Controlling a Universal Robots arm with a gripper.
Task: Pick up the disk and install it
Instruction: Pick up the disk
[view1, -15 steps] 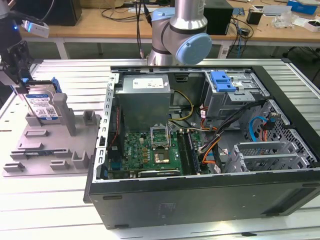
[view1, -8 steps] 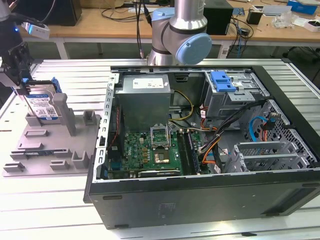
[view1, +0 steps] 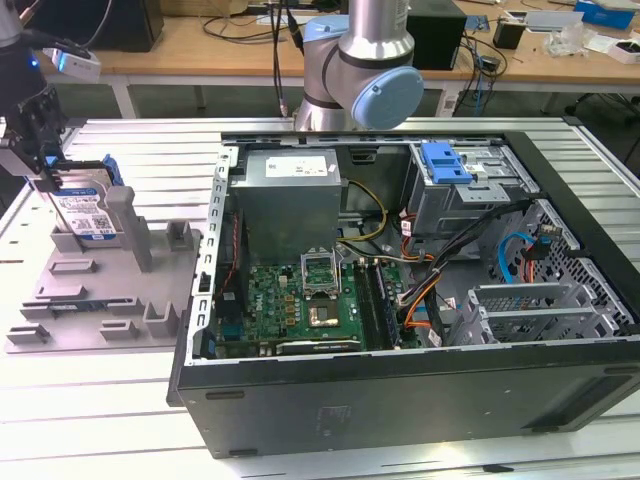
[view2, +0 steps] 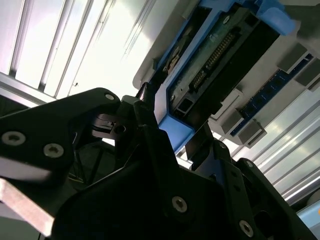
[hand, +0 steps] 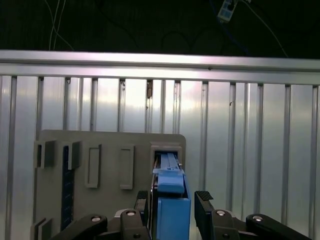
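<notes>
Clearly we are working at the pick-up end of the job: the gripper (view1: 40, 150) is hanging over the grey fixture (view1: 100, 300) at the exterior view's left, well apart from the open computer case (view1: 400, 400) on the slatted desk (view1: 120, 400). The disk (view1: 88, 212) is standing on edge in a slot of that fixture, with its label facing outward and its blue carrier wrapping its sides.

In the first wrist view the fingers (hand: 204, 199) are flanking the carrier's top edge, one on each side. They are parted only slightly wider than the disk, with a thin dark gap showing on either side, so we are judging that nothing is clamped yet.

We are expecting the disk to behave as a stiff, fairly dense slab. Its metal faces look smooth and may be slippery, and the connector edge and circuit side seen in the second wrist view look delicate. We are judging the flat sides near the top, across the blue carrier, to be the sensible hold. A grip squared to the slot should help keep the disk from binding.
</notes>
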